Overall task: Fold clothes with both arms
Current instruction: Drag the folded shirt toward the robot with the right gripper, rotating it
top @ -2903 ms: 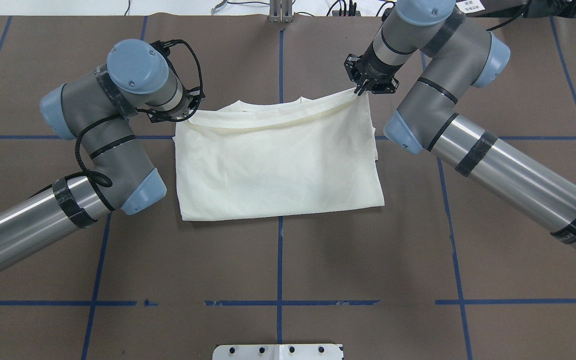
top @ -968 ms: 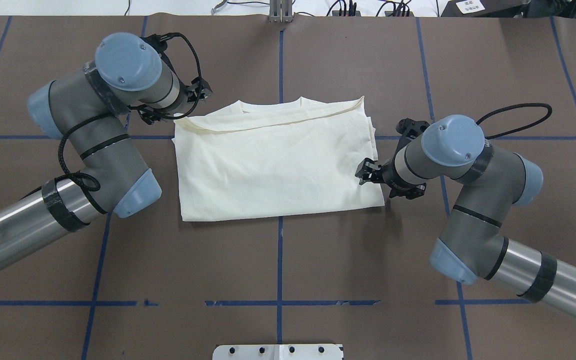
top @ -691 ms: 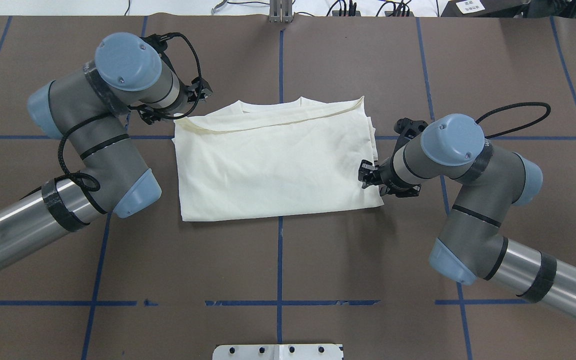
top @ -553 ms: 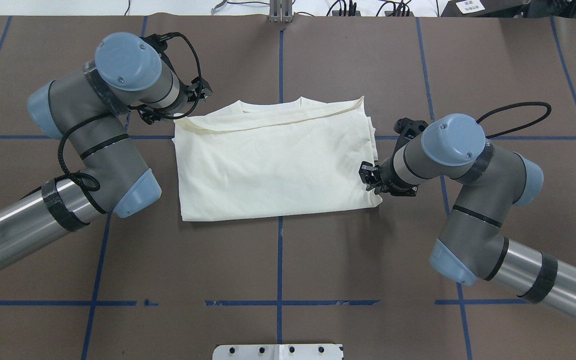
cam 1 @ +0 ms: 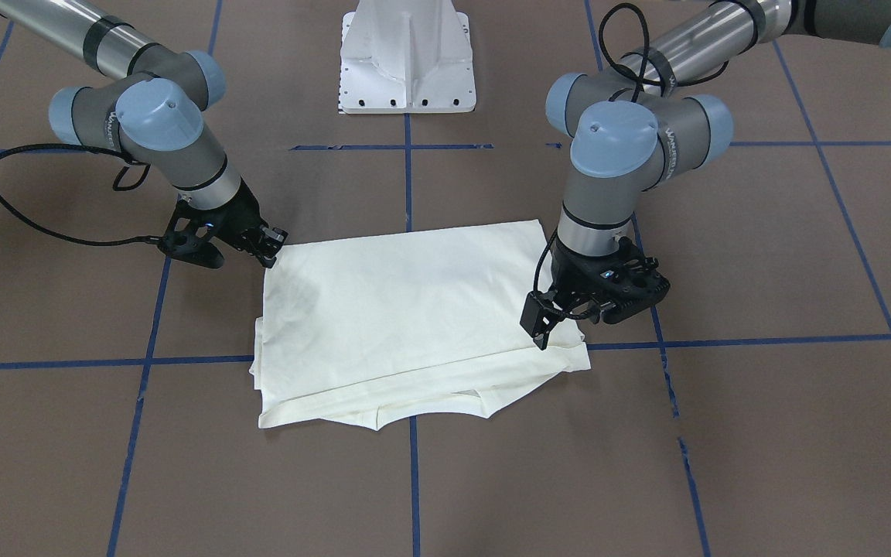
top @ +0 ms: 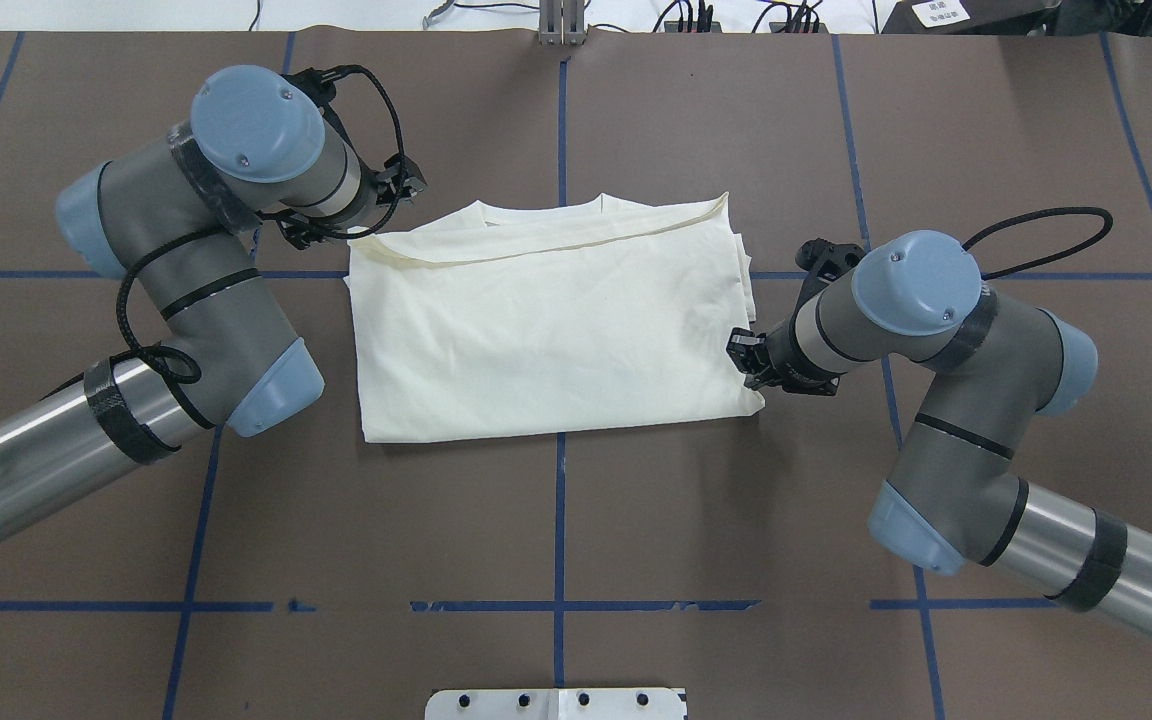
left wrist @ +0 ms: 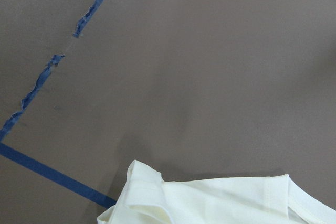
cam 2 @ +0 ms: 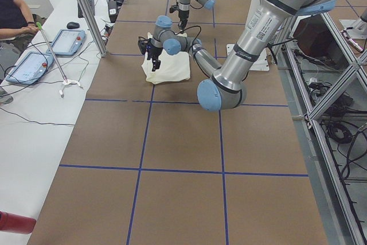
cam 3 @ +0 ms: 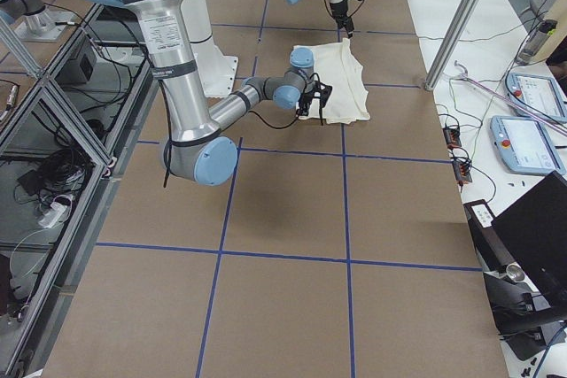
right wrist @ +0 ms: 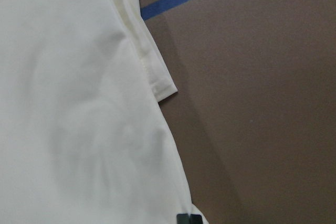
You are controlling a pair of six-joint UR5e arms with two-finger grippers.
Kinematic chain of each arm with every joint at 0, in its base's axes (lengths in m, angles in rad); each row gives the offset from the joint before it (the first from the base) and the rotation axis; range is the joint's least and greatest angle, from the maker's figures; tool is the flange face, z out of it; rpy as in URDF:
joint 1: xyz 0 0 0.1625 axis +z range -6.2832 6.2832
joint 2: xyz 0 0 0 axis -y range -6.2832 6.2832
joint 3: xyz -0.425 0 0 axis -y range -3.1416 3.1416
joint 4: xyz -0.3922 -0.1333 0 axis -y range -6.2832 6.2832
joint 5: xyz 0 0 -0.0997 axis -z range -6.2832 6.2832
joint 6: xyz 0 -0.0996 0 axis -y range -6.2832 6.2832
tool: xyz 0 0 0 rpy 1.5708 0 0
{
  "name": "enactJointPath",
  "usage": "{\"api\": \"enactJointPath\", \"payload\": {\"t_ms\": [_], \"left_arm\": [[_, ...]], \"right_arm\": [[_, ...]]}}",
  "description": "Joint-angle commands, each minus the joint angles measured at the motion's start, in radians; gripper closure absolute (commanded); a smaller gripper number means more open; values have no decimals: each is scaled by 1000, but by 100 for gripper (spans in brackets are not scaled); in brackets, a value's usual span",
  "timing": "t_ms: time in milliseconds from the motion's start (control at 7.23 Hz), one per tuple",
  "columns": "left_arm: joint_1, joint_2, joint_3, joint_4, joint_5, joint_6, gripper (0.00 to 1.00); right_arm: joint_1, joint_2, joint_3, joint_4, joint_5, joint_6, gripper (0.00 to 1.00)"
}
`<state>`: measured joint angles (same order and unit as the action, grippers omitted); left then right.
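Claw of right arm tight on T-shirt edge

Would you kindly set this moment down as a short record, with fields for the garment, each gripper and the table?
Garment: cream T-shirt, folded, lying flat, plain side up, no print showing
Neckline: at the edge far from the robot
Left gripper: raised above the shirt's far left corner; open
Right gripper: at the shirt's right edge, near its near corner; shut on the cloth
Table: brown surface with blue tape lines
Fold: not yet finished, judging by both arms at the cloth
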<state>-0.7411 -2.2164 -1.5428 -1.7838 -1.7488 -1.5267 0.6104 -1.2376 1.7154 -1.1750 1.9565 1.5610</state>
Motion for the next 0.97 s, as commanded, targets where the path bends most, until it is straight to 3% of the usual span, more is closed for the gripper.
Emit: {"api": "enactJointPath", "payload": {"t_ms": [0,553,829], "left_arm": [[0,0,-16,3,0,-4,0],[2,15,-19,1,2,-6,0],[11,14,-23,1,2,-9,0]], "right_arm": [[-35,-92,112,3,18,-1,100],[-256,-418,418,5,-24,1,100],[-406,-526,486,5,-21,19,100]]}}
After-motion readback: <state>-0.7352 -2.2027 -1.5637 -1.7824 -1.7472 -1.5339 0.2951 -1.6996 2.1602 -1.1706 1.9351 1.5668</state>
